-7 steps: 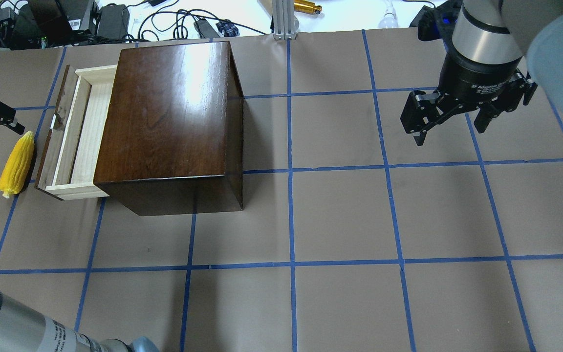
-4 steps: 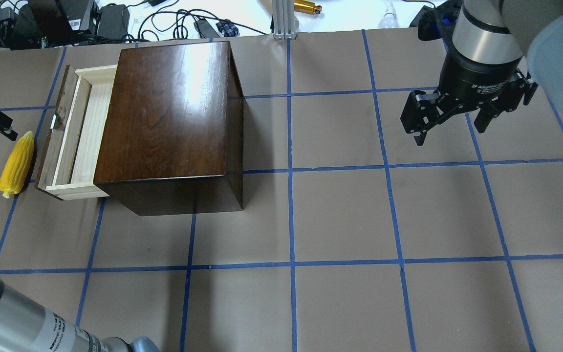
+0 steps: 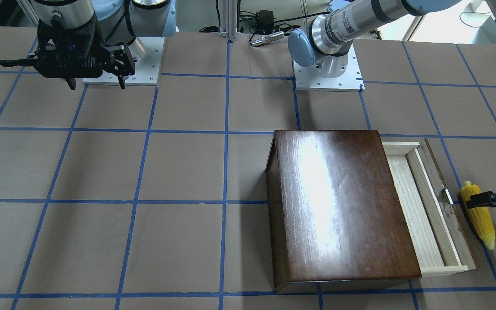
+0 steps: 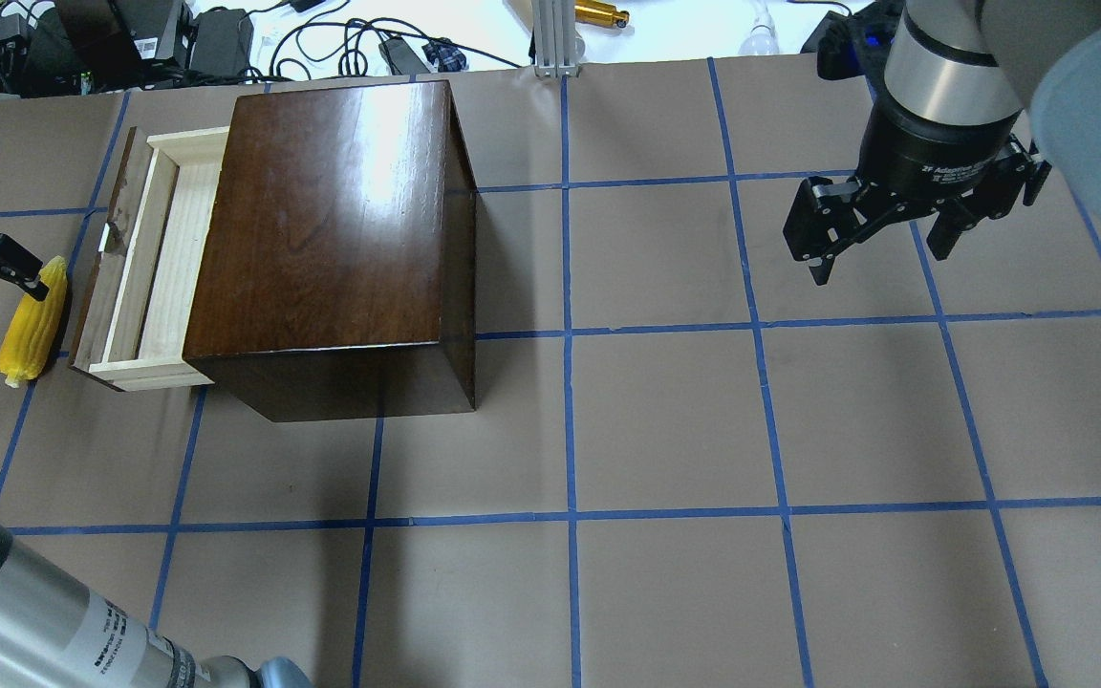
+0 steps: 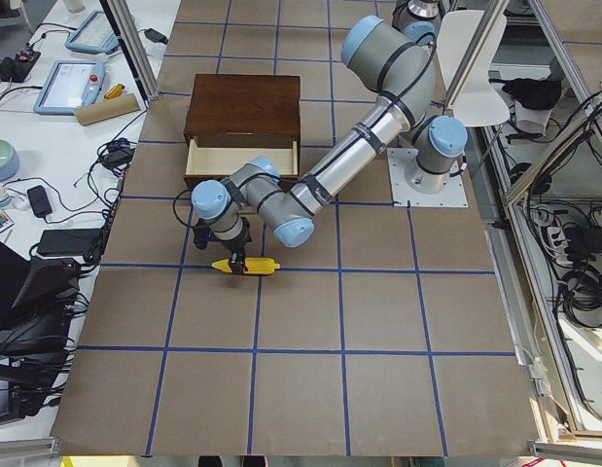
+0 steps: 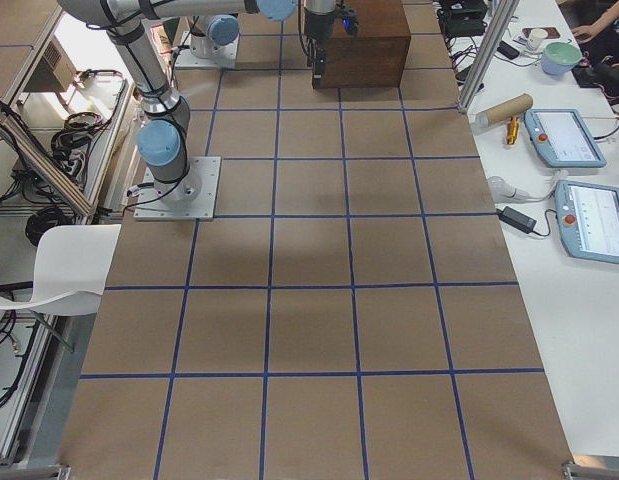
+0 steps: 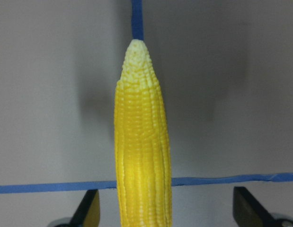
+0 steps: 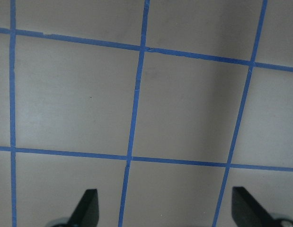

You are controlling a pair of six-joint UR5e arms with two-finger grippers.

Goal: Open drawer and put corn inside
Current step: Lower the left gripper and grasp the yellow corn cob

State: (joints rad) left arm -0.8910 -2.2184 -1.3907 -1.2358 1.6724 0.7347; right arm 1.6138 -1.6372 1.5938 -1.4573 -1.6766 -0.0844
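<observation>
Corn (image 7: 142, 142) lies on the table (image 4: 665, 420), just beside the dark front of the drawer (image 4: 163, 277). We see our left gripper (image 7: 167, 212) pointing straight down over the cob's thick end, its fingers spread wide on either side and not clamped. Beyond, the drawer stands pulled out of the brown box (image 4: 331, 220). Farthest off, well apart from the box, our right gripper (image 4: 880, 258) hangs above the table, pointing down, fingers apart.
</observation>
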